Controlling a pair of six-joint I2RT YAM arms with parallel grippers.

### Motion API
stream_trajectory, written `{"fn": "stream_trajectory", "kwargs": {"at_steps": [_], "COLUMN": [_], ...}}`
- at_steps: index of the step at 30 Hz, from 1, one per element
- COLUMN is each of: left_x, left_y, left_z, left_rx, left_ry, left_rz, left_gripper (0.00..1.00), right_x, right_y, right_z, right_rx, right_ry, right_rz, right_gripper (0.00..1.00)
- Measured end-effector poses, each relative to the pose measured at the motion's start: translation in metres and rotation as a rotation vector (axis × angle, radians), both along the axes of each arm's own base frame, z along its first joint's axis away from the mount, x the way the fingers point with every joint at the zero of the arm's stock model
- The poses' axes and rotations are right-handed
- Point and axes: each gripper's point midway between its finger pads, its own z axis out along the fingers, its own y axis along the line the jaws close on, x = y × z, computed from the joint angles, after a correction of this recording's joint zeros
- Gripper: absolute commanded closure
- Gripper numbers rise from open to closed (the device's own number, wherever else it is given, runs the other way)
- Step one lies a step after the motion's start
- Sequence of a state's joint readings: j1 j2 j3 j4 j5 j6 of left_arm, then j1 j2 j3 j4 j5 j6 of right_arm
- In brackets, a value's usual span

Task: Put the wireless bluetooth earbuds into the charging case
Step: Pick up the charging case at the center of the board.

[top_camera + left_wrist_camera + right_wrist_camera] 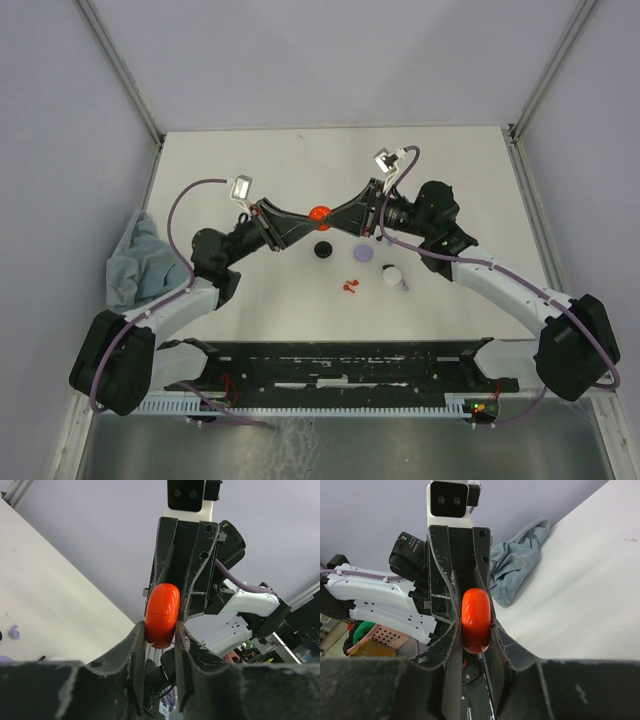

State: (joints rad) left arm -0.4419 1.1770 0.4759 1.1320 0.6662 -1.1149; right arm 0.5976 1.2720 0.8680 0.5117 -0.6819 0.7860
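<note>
Two grippers met on one red case [319, 213], held up off the table [250, 160]. The left gripper [160, 632] had its jaws nearly closed, pinching one end of the case, and the right gripper [476, 630] clamped it just as narrowly from the opposite side. Its seam looked closed. Red earbuds [349, 286] lay loose on the table, below and well apart from both sets of jaws. By my read, nothing was seated yet: opening came first, then the buds.
</note>
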Motion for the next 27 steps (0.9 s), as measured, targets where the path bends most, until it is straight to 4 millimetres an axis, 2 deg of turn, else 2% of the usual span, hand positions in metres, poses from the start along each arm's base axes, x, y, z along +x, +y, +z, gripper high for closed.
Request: {"fn": "stream_trajectory", "kwargs": {"at_steps": [2,4,6,7,9,11,17,21,27], "left_x": [0.000,-0.001,-0.002,-0.002,-0.005,-0.011,-0.019,-0.023,-0.024], "left_y": [0.001,0.001,0.001,0.001,0.000,-0.002,-0.002,-0.001,-0.001], "left_z": [0.000,0.001,0.002,0.003,0.003,0.002,0.005,0.004,-0.007], "left_rx": [0.001,0.003,0.003,0.005,0.019,0.049,0.150,0.196,0.243], "left_ry": [-0.003,-0.010,-0.017,-0.021,-0.034,-0.059,-0.164,-0.214,-0.218], "left_rz": [-0.002,-0.009,-0.011,-0.013,-0.025,-0.045,-0.058,-0.059,-0.068], "left_gripper": [0.86,0.95,0.97,0.97,0.97,0.97,0.97,0.97,0.97], "right_x": [0.000,0.000,0.000,-0.001,-0.001,-0.001,-0.006,-0.012,-0.021], "right_y": [0.001,0.001,0.002,0.002,0.002,0.002,-0.001,-0.002,-0.003], "right_z": [0.000,0.001,0.002,0.003,0.004,0.003,0.007,0.012,0.009], "right_rx": [0.003,0.002,0.000,-0.004,-0.020,-0.048,-0.125,-0.147,-0.163], "right_ry": [-0.001,-0.002,-0.009,-0.011,-0.025,-0.041,-0.094,-0.122,-0.122], "right_rz": [0.004,0.013,0.020,0.024,0.028,0.034,0.066,0.095,0.142], "right_gripper": [0.79,0.70,0.54,0.50,0.42,0.40,0.43,0.52,0.65]}}
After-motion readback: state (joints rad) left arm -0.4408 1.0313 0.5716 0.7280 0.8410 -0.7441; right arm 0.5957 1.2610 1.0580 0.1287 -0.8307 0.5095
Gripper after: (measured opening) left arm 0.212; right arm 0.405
